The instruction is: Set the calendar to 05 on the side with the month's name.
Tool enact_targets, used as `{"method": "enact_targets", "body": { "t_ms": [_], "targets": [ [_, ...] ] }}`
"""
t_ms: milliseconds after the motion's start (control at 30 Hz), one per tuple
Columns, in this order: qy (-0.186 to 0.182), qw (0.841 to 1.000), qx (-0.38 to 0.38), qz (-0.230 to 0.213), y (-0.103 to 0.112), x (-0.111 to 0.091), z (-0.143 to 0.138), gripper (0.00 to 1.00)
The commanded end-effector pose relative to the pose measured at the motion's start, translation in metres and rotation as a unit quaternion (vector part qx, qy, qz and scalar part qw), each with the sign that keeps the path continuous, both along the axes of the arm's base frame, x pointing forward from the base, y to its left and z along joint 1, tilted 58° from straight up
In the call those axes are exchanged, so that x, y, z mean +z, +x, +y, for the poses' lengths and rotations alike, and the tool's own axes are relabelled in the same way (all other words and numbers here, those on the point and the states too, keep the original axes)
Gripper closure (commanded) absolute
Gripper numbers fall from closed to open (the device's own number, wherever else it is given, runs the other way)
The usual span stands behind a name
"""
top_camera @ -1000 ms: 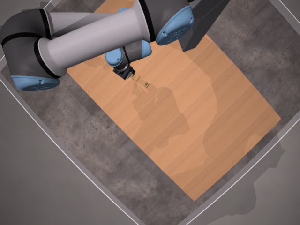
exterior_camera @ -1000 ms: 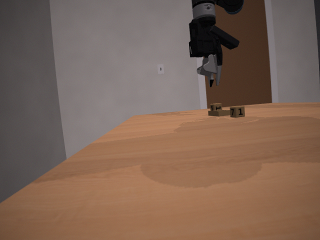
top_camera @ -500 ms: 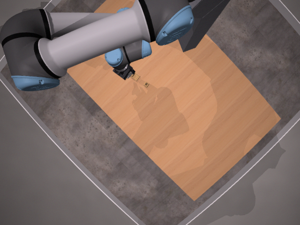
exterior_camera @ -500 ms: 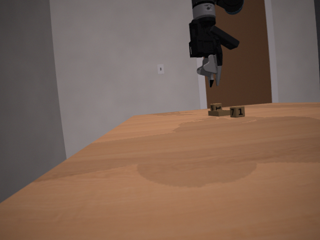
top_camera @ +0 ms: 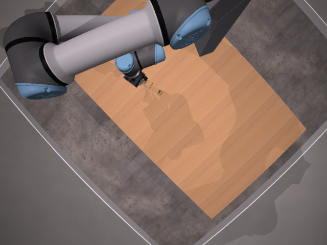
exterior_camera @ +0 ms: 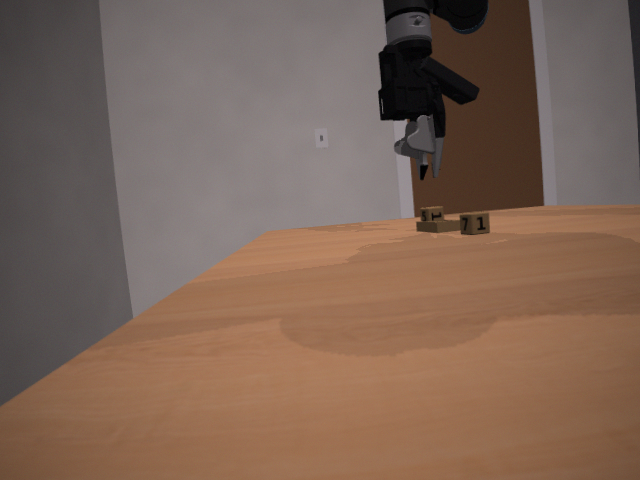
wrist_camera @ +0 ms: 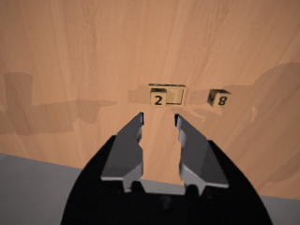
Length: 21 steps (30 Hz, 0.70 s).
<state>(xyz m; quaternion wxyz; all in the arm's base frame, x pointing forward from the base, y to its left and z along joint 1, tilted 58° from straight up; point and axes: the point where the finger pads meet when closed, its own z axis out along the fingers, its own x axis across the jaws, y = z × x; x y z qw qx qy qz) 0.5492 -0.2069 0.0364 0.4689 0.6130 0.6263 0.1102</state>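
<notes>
A small wooden tray (top_camera: pixel 149 84) (exterior_camera: pixel 447 225) (wrist_camera: pixel 175 97) lies on the table. One number cube (exterior_camera: pixel 431 213) (wrist_camera: pixel 158 98) sits in its left half, with 2 on top in the wrist view. A second cube (top_camera: pixel 159 91) (exterior_camera: pixel 474 223) (wrist_camera: pixel 218 98) lies loose on the table just right of the tray, with 8 on top and 7 and 1 on its sides. My gripper (top_camera: pixel 140 81) (exterior_camera: pixel 429 173) (wrist_camera: pixel 158 113) hangs well above the cube in the tray. Its fingers are narrowed to a gap about one cube wide and hold nothing.
The wooden table (top_camera: pixel 211 131) (exterior_camera: pixel 310 335) carries only the tray and the cubes. The arm's big links (top_camera: pixel 100 44) hang over the table's far left corner. A dark post (top_camera: pixel 222 23) stands at the table's back edge.
</notes>
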Motion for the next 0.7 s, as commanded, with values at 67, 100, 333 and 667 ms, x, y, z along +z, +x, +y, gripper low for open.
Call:
{"method": "enact_targets", "body": {
  "t_ms": [67,100,333,667],
  "targets": [
    [0.0,1.0,0.0,0.0,0.008,-0.006,-0.005,0.72],
    [0.0,1.0,0.0,0.0,0.009,-0.006,-0.005,0.72],
    [0.0,1.0,0.0,0.0,0.015,-0.011,-0.009,0.72],
    [0.0,1.0,0.0,0.0,0.025,-0.018,-0.015,0.72]
  ]
}}
